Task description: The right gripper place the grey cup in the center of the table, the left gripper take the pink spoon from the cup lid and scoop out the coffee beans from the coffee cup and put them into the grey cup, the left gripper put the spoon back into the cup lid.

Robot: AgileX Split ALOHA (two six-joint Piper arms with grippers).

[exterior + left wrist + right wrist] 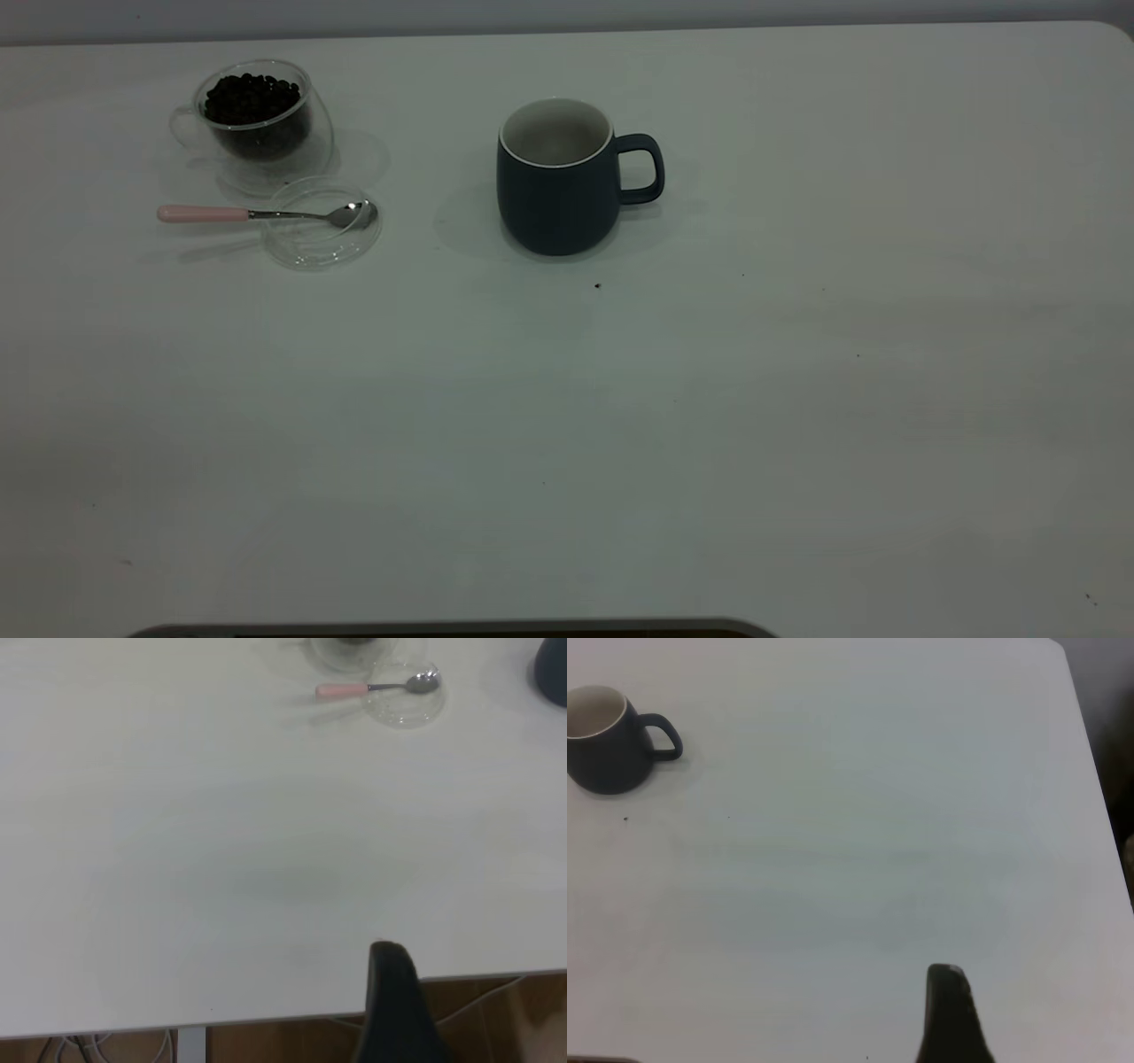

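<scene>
Mug [558, 199] upright, empty, mid-surface toward far edge, handle right. Left of it: spoon [266, 213] lying across lid [321, 241], glass cup [257, 124] of beans [251, 97] just behind. Both tools parked off the near edge; opening: cannot tell.

Perhaps lab: bare white table [797, 443].

No readable text, labels, brands, nos. or signs in any view. Grey cup [558, 190]: plain outside, no logo. Coffee cup [257, 120] and cup lid [321, 226]: clear glass, unmarked. Pink spoon [266, 213]: handle blank. Table [709, 425]: only tiny dark specks, no print.
</scene>
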